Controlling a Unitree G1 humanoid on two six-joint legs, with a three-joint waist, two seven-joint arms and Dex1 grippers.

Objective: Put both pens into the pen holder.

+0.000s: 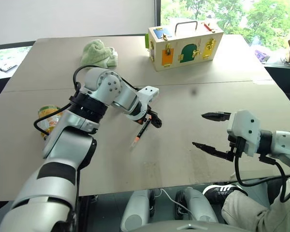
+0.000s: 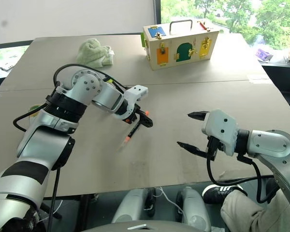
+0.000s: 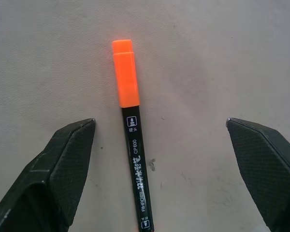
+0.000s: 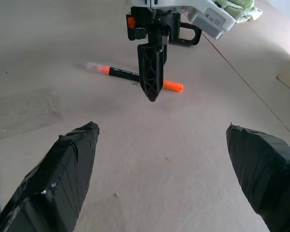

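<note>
Orange-capped pen (image 1: 141,132) lies flat mid-frame on the table (image 1: 193,159) in the left eye view, under the left gripper (image 1: 152,121). Left wrist view: its fingers (image 3: 63,164) spread wide astride the barrel, seemingly poised to pinch. Right wrist view, bottom: the right gripper (image 4: 162,159) gapes empty, likely waiting.

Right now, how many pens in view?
1. The orange pen lies flat on the table, between the open fingers of the left hand. A second may be hidden behind the left arm.
</note>
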